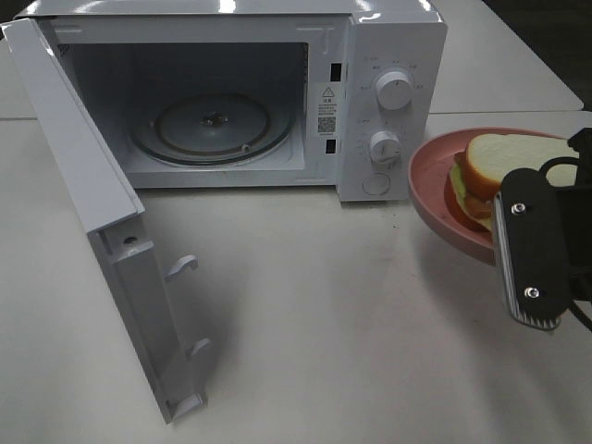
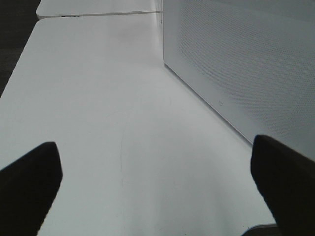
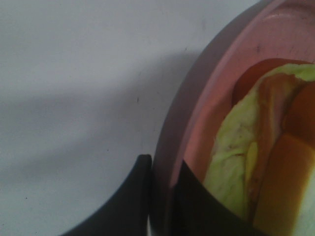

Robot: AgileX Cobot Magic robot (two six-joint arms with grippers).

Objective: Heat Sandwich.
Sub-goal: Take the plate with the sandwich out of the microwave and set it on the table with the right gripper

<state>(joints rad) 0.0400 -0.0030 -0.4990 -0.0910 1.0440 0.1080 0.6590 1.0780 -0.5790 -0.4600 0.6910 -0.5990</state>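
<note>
Right of open microwave point(image 1: 277, 92), right gripper point(image 3: 162, 196) clamped on pink plate point(image 1: 435, 203) rim w/ sandwich point(image 1: 499, 166), left gripper point(image 2: 157, 182) open, door label unreadable.

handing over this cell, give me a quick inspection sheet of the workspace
surface: white table, bare in front of the microwave
job's things: sandwich on the pink plate, right of the microwave; door swung open, glass turntable empty
clutter: nothing seen
grippers: right gripper shut on the pink plate rim; left gripper open, holding nothing, beside the microwave's side wall
cables: black cable at the right arm
surroundings: another white table behind
</note>
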